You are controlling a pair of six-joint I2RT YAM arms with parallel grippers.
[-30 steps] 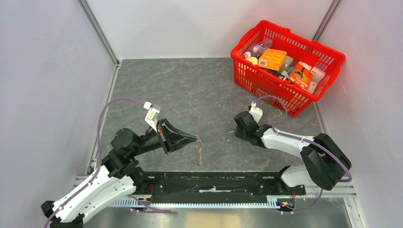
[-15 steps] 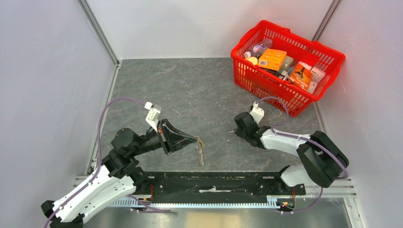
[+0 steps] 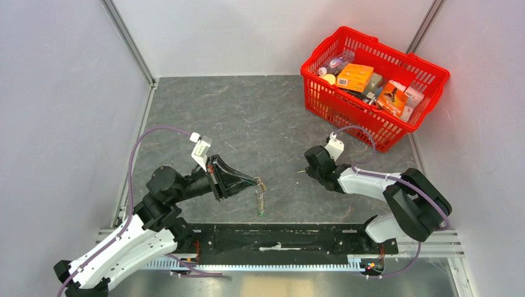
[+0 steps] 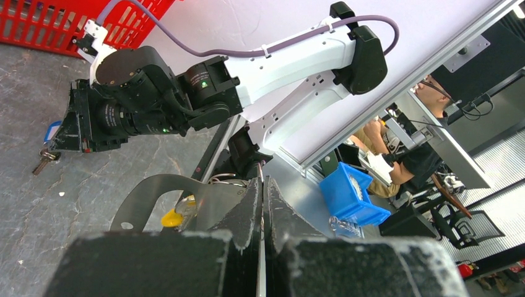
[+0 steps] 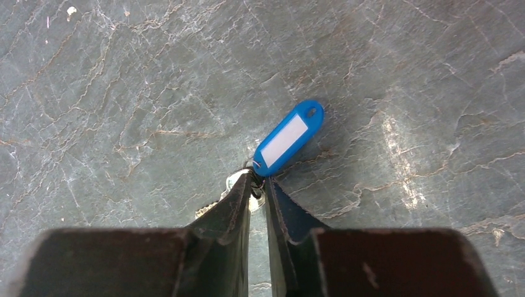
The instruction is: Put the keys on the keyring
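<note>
On the grey marbled surface [image 3: 247, 117], the right jaws pinch the keys [image 5: 234, 181] beside their blue tag [image 5: 288, 137]; the left jaws, pressed together, dangle the keyring [image 3: 260, 198].

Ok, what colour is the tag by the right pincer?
Blue, with a white label insert; the tag shows best in the right wrist view.

Robotics lab: white-panelled test cell [image 3: 62, 93], aluminium framing [image 3: 128, 42], seated person [image 4: 427, 158] at desks beyond.
</note>
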